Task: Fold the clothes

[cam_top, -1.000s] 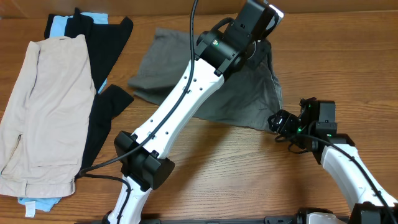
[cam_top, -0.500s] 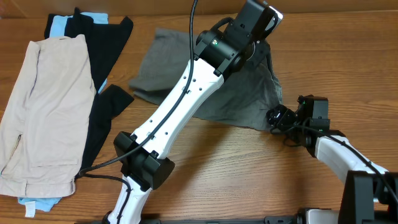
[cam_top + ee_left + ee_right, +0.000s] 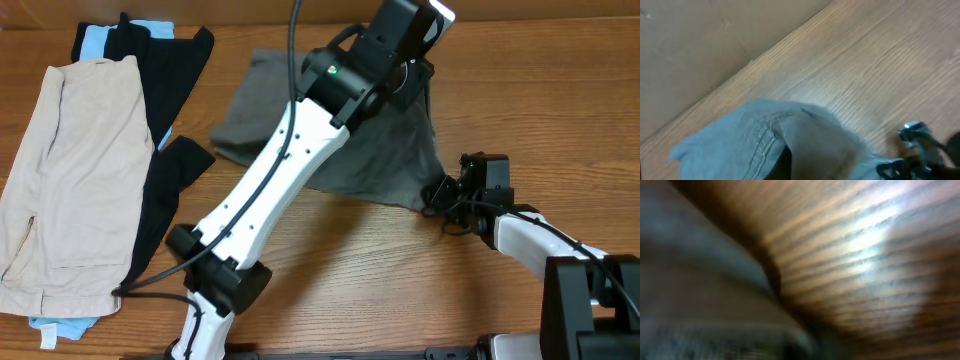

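My left tool point(image 3: 407, 79) seems to pinch the grey shorts point(image 3: 385, 150), tenting their far edge off the tabletop point(image 3: 380, 270). My right tool point(image 3: 438, 192) is closing on the near corner. No fold yet — the beige shorts point(image 3: 70, 170) lie well apart.

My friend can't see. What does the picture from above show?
Mid-grey woven shorts lie on a wooden table, the robot's left gripper at their far corner and its right gripper at their near right corner. Beige shorts lie at the left over a black garment and a light-blue garment.
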